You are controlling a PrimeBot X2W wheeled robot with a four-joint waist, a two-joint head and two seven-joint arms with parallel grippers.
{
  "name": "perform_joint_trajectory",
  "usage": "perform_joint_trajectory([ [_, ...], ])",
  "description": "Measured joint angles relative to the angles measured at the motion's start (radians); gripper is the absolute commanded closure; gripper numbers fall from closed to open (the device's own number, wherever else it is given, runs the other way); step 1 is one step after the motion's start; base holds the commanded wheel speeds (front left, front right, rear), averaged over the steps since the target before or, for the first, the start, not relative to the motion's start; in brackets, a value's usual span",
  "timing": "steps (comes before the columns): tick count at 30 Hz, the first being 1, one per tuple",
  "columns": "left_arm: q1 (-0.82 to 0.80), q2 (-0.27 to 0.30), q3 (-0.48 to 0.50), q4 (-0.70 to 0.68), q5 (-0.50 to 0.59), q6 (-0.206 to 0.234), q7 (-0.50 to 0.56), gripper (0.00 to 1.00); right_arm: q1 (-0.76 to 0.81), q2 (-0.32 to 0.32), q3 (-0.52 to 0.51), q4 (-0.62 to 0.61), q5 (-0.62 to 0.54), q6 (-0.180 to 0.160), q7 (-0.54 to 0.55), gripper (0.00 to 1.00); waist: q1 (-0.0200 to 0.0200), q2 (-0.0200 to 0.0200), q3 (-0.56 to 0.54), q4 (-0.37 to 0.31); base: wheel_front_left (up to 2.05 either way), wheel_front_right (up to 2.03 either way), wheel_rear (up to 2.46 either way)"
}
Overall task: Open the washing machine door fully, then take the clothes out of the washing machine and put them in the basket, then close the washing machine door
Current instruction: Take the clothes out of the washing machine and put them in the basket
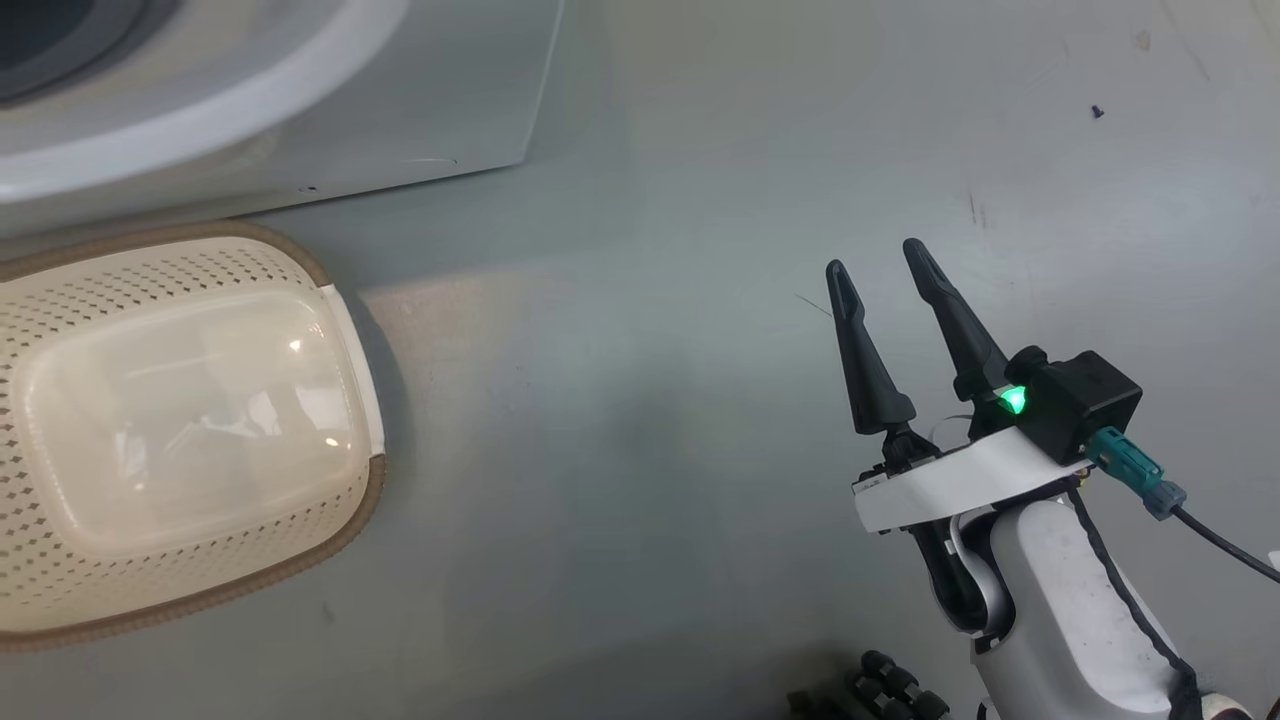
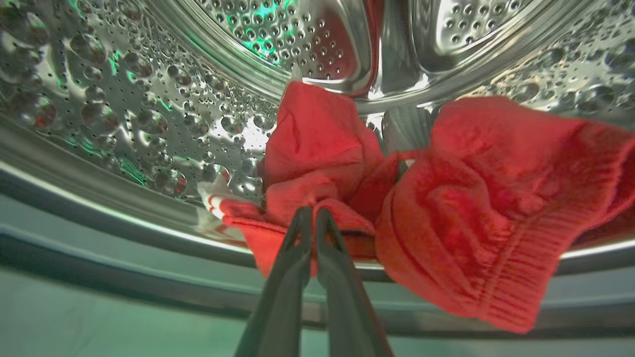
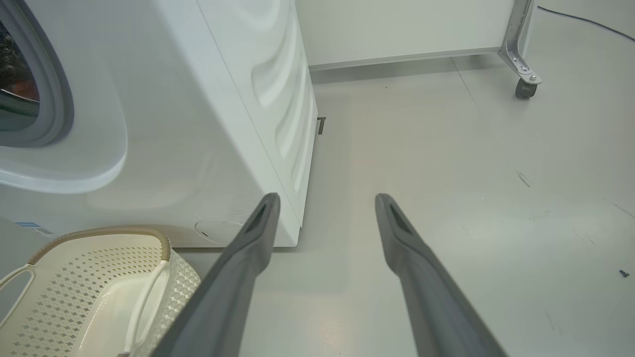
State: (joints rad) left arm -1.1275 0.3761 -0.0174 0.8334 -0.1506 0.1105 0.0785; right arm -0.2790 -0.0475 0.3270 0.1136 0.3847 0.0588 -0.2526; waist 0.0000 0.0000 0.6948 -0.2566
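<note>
Grey floor [image 1: 650, 400], a caster [image 3: 524, 88], perhaps a screw [image 3: 624, 273].

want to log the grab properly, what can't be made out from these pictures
Left wrist view: how much of the clothes the shut left gripper pinches; its fingertips cover the spot.
Same view: one garment or several; folds hide that.
Head view: the basket cut by the left edge, glare on its floor.
Right wrist view: the washing machine drum, cut by the left edge.

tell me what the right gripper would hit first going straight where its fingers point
Most likely the bare grey floor: the right gripper points past the corner of the big white boxy washing machine, the cream perforated plastic basket off to one side. Depth is unclear, so that's a guess.
</note>
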Motion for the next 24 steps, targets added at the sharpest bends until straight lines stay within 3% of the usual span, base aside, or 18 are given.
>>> perform_joint_trajectory([
  [9, 0.077, -0.058, 0.02, 0.049, -0.054, -0.003, -0.119, 1.0, 0.0, 0.0, -0.03, 0.018, -0.018, 0.0, 0.0, 0.0, 0.0, 0.0, -0.066, 0.018, 0.0, 0.0, 0.0],
  [24, 0.27, -0.141, 0.052, 0.099, -0.128, -0.087, -0.31, 1.0, 0.051, 0.0, -0.063, 0.075, -0.027, 0.001, 0.0, 0.0, 0.0, 0.0, -0.236, 0.076, 0.0, 0.0, 0.0],
])
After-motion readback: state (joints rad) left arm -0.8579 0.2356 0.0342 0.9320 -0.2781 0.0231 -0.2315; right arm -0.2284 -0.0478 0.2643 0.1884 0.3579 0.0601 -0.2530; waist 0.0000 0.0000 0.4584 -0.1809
